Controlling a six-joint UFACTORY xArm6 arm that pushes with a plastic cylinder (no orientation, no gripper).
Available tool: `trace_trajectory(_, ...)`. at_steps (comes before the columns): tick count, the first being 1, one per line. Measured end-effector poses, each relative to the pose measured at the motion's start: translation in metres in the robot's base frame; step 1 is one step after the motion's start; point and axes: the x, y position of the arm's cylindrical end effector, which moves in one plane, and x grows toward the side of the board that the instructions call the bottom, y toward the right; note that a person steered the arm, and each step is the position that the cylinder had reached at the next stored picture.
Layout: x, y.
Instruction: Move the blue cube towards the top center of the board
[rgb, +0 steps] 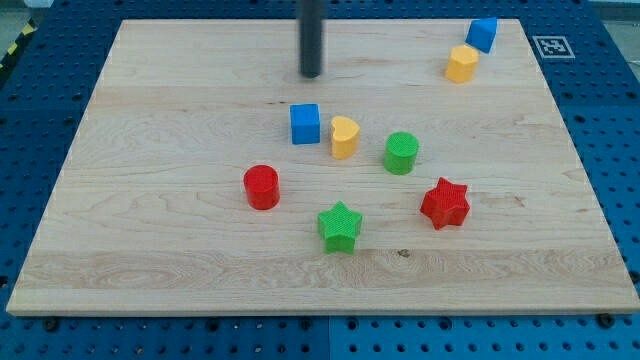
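Observation:
The blue cube (305, 124) sits near the middle of the wooden board (150, 150). My tip (311, 75) is the lower end of a dark rod coming down from the view's top. It stands a little above the cube in the view, apart from it. A yellow heart-shaped block (344, 136) stands right beside the cube on its right side.
A green cylinder (401, 152) is right of the yellow heart. A red cylinder (262, 187), a green star (340, 227) and a red star (445, 204) lie lower down. A second blue block (482, 34) and a yellow block (461, 63) sit at the top right.

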Motion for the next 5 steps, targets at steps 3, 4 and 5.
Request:
trace_trajectory(3,0.133,-0.032)
trace_trajectory(4,0.125,-0.034)
trace_trajectory(5,0.115,-0.014)
